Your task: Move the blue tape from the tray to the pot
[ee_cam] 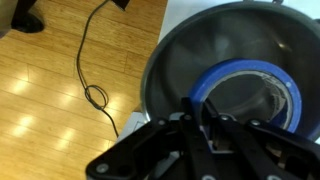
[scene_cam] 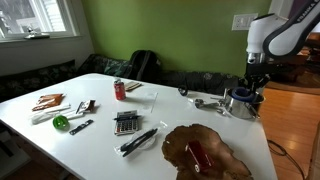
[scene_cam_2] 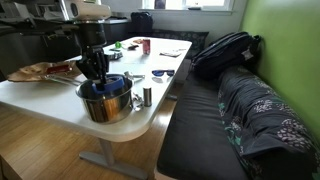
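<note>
The steel pot (scene_cam: 240, 104) stands at the table's end; it shows in both exterior views (scene_cam_2: 105, 102) and fills the right part of the wrist view (ee_cam: 160, 60). My gripper (scene_cam: 256, 86) (scene_cam_2: 93, 68) hangs straight down over the pot's mouth. In the wrist view the gripper (ee_cam: 200, 112) is shut on the wall of the blue tape (ee_cam: 255, 72), which hangs inside the pot's rim. The dark brown tray (scene_cam: 225, 158) (scene_cam_2: 38, 72) lies on the table beside the pot, and a red object (scene_cam: 197, 153) lies in it.
A red can (scene_cam: 119, 90) (scene_cam_2: 146, 46), a calculator (scene_cam: 126, 122), pens and small tools lie about the white table. A small metal shaker (scene_cam_2: 147, 96) stands by the pot. A backpack (scene_cam_2: 225, 50) sits on the bench. A cable (ee_cam: 90, 80) lies on the wood floor.
</note>
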Available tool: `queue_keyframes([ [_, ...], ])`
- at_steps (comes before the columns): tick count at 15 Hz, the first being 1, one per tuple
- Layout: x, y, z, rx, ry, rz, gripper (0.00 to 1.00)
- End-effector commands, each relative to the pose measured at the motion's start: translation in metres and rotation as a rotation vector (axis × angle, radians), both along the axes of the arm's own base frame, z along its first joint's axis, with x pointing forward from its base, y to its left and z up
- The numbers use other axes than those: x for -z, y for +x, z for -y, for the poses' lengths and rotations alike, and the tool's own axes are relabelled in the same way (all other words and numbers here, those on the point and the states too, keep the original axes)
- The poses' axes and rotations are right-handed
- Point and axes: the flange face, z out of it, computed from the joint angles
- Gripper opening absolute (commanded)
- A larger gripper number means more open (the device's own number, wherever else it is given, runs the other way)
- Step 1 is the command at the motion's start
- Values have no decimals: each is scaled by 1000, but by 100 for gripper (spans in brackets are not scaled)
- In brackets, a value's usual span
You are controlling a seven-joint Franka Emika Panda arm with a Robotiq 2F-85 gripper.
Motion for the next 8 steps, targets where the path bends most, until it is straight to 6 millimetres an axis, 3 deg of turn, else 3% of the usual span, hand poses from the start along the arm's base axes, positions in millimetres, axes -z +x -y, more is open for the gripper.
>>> queue_keyframes([
  [1,7,6,-7,-12,49,-69,46],
  [4,-22,-6,-11,-15,16,51,68],
  [6,-43,-16,-23,-144,-23,130,83],
  [7,-23,7,-11,-80,-5,72,65],
  [8,-32,3,-15,-108,-16,96,72],
])
